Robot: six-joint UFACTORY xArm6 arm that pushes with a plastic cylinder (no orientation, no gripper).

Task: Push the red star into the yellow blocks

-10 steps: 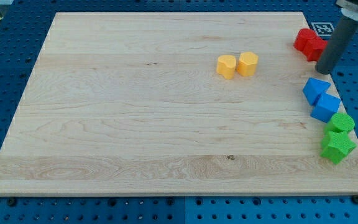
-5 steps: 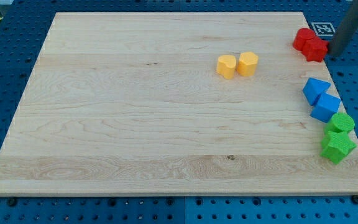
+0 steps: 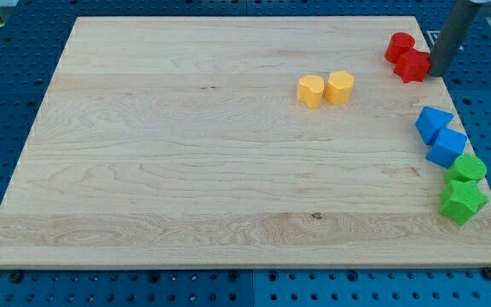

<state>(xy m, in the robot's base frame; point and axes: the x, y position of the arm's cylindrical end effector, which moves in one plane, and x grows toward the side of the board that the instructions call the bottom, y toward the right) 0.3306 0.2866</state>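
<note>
Yellow blocks [image 3: 326, 89], two rounded pieces side by side, sit right of the wooden board's [image 3: 186, 153] centre. Up at the view's top right, the red star [image 3: 413, 66] touches a second red block [image 3: 400, 46]; both have slid leftward since a moment ago. My tip [image 3: 436, 72] presses against the star's right side. No pincer shows. Blue and green blocks line the right edge.
</note>
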